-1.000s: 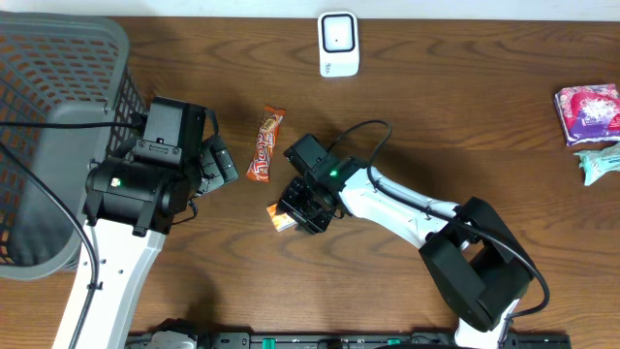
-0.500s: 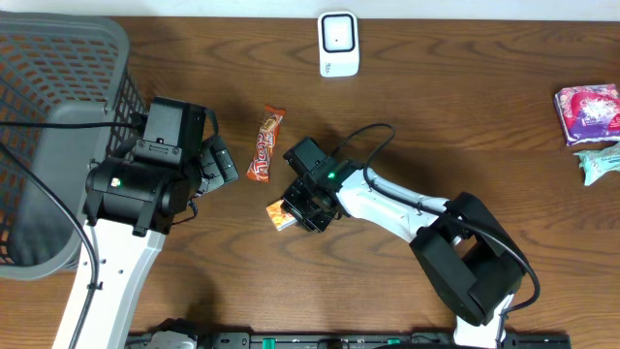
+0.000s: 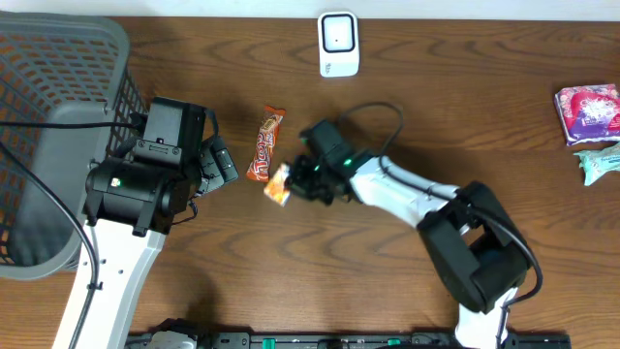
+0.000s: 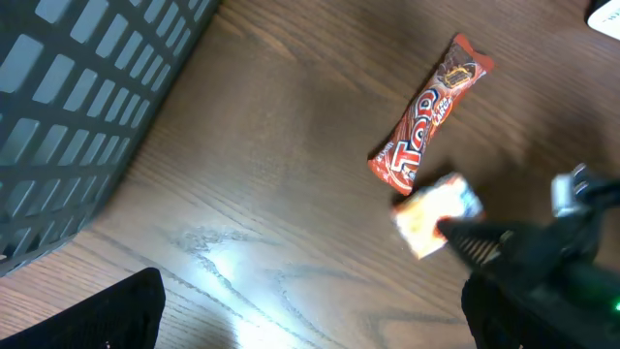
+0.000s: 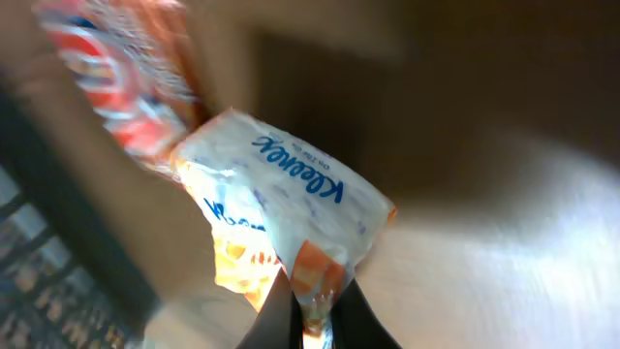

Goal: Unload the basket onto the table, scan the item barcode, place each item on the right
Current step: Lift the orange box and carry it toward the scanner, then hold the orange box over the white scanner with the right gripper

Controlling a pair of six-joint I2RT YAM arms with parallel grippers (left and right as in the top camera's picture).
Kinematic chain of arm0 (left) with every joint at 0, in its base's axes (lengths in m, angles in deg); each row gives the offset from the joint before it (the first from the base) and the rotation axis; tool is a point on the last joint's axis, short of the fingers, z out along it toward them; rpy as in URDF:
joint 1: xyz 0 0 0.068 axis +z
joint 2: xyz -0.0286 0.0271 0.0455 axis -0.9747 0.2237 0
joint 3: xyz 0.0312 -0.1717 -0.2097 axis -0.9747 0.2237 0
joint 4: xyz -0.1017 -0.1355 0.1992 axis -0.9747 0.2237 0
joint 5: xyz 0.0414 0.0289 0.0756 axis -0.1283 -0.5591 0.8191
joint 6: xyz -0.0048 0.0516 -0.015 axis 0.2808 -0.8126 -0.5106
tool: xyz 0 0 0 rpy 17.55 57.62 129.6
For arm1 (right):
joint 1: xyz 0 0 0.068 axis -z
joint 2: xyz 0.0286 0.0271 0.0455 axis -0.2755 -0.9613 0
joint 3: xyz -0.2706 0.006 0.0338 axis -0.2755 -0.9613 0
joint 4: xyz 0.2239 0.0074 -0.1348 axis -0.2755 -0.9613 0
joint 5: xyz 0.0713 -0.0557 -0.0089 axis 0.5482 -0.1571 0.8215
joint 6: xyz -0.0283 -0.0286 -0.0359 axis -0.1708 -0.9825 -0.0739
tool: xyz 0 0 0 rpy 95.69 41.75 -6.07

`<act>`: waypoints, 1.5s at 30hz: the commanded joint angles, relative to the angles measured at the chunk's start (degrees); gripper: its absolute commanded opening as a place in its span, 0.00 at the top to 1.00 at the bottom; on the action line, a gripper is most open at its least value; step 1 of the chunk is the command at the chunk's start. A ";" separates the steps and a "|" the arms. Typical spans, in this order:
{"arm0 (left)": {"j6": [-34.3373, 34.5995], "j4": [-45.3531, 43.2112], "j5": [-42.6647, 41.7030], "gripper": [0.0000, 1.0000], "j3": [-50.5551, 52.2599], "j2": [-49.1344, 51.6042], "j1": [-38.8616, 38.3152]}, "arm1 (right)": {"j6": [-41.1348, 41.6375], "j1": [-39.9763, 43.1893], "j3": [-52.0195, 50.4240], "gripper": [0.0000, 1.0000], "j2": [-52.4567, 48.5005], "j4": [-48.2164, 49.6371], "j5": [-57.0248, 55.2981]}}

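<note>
While my right pincer (image 3: 294, 182) is clamped tight on 1 corner of the small tissue pack (image 3: 278, 183), the scan itself is not yet done, as far as I can judge from my 3 camera views. Pick-up looks complete: the right wrist view shows the crimped end of the wrapper caught between both fingers, the blue brand lettering facing the lens, and no barcode that I can make out on that face. From overhead, the pack sits at the tip of the arm just beside the lower end of the orange candy bar (image 3: 263, 143), near the middle of the bench (image 3: 465, 97); whether it is fully clear of the wood I cannot tell. The white scanner (image 3: 338, 44) stands at the far edge, well apart from the pack. My left pincer (image 3: 221, 163) waits with its fingers spread wide and nothing in them, next to the grey basket (image 3: 58, 58). Left to do, in my reading: carry the pack across to the scanner, turn the coded face toward its window, and hold it there; 2 more packets (image 3: 588, 109) wait at the right edge
</note>
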 commanded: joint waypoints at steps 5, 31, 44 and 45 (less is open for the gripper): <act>0.07 0.17 0.33 0.02 -0.59 0.02 0.20 | -30.58 12.26 -0.17 0.99 -0.24 12.00 27.10; 0.07 0.20 0.33 0.02 -0.59 0.02 0.20 | -46.56 25.59 -0.20 0.99 -0.26 25.42 60.81; 0.07 0.17 0.33 0.02 -0.59 0.02 0.20 | -37.99 24.68 4.85 0.99 0.13 1.73 1.33; 0.09 0.17 0.33 0.02 -0.59 0.02 0.20 | -41.62 23.87 8.59 0.99 0.13 -5.31 -7.96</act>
